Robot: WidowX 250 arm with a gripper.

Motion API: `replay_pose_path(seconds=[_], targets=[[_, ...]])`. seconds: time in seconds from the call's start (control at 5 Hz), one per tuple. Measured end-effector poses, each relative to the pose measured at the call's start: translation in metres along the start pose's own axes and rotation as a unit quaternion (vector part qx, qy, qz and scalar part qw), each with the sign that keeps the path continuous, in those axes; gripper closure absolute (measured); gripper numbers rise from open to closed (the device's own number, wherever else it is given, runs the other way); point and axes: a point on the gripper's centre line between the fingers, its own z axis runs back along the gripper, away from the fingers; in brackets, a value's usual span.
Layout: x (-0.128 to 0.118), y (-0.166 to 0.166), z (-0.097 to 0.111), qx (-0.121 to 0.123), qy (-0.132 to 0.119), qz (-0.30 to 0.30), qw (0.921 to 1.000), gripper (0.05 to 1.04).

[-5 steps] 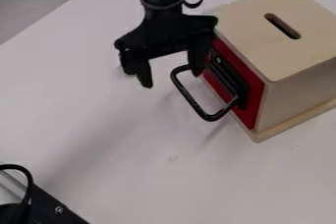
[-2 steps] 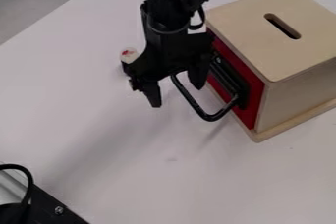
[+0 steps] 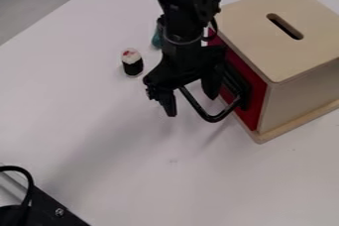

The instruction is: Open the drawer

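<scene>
The black gripper (image 3: 192,107) hangs at the red drawer front (image 3: 254,86) of the wooden box (image 3: 271,46). Its two fingers stand apart, so it is open. One finger is to the left of the black loop handle (image 3: 215,117); the other overlaps the handle's upper part near the drawer front. Whether either finger touches the handle, I cannot tell. The drawer front sits in the box's left-facing side, and the handle sticks out from it toward the lower left. The arm covers the upper left part of the drawer front and handle.
A small sushi-like piece (image 3: 132,62), white on top with a black band, stands left of the arm. Behind the arm is a partly hidden teal object (image 3: 157,39). Black equipment (image 3: 49,209) occupies the lower left corner of the white table (image 3: 132,170).
The gripper has moved down and to the right, closer over the handle. The sushi-like piece and the teal object have come out from behind the arm. The box and drawer look unmoved.
</scene>
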Motion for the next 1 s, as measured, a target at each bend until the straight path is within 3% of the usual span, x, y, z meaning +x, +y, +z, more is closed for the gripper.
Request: replay_pose_path(seconds=[0.2, 0.6, 0.8, 1.0], targets=[[0.001, -0.003, -0.008, -0.008, 0.001, -0.005, 1.0000, 0.130], [0.002, 0.004, -0.014, -0.008, -0.002, 0.005, 1.0000, 0.716], [0.002, 0.011, -0.015, 0.005, -0.008, 0.019, 0.9998, 0.916], [0.002, 0.019, -0.014, 0.011, -0.005, 0.027, 0.9996, 0.960]])
